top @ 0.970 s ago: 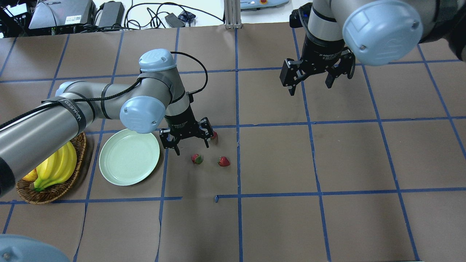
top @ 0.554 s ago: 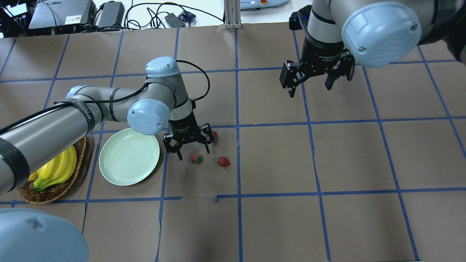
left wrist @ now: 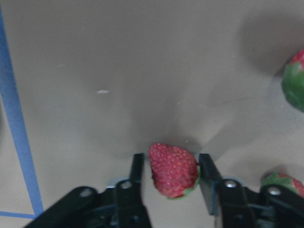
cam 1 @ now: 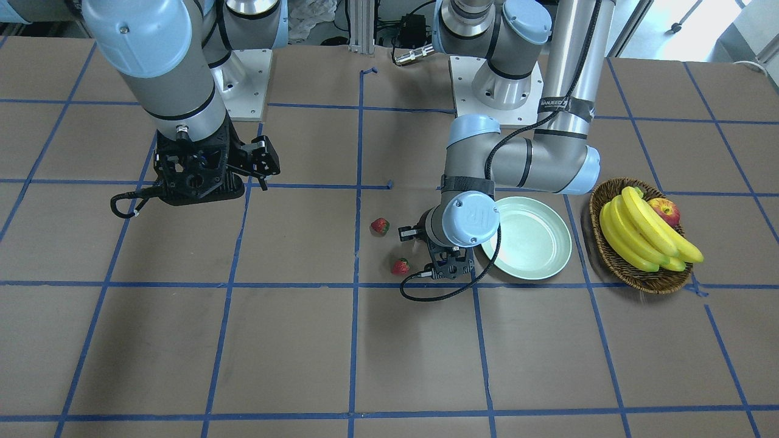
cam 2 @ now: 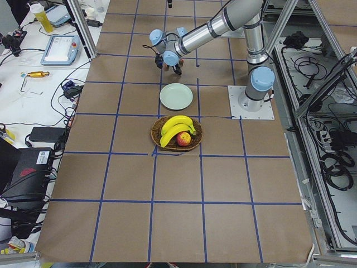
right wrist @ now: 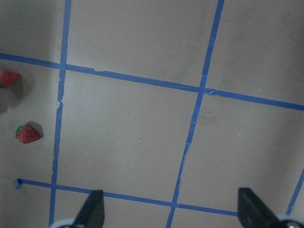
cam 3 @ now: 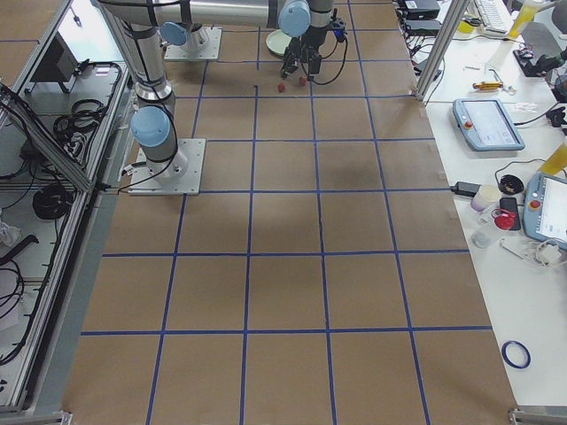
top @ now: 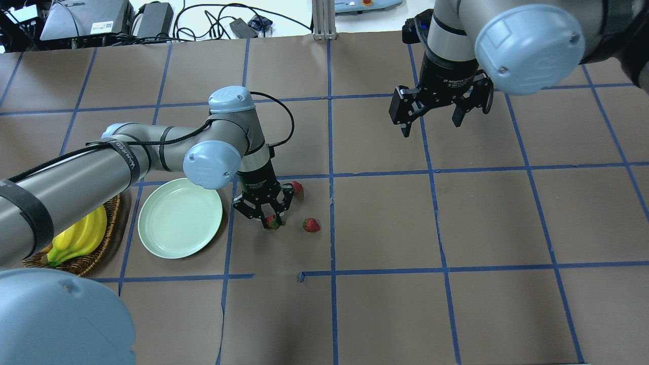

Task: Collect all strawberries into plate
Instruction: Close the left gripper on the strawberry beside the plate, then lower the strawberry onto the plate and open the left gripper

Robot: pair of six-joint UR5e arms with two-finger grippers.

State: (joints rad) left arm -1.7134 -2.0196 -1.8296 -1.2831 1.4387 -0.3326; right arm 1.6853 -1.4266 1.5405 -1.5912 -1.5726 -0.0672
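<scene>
Red fruit between black fingers: the left gripper [top: 273, 219] has come down and forward over the past second. It hung spread wide above the brown paper table [top: 385, 314], short of the berries. It now straddles the first strawberry [top: 274, 222], the one nearest the plate [top: 180, 219].

The left wrist view shows the left gripper [left wrist: 170, 166] drawn in against the sides of the first strawberry [left wrist: 174, 170]. One finger touches it. The other stands at most a sliver away. The berry rests on the paper, not yet lifted. The clasp looks made, though how firm it is cannot be judged.

The second strawberry [top: 311, 224] lies just beside on the paper, and the third strawberry [top: 297, 187] sits near the far side of the gripper. Neither has shifted. The plate is bare of fruit, so none of the three has been collected.

The right gripper [top: 432, 124] hangs with its fingers spread wide, holding nothing, well apart from the berries. It has barely moved.

A wicker basket [cam 1: 660, 286] with bananas [cam 1: 639, 231] and an apple [cam 1: 664, 210] stands beyond the plate and plays no part.

Judged from this, the approach is finished and the first pickup is under way. A lift and a short carry to the plate come next. The close neighbours could be nudged on the way up.
</scene>
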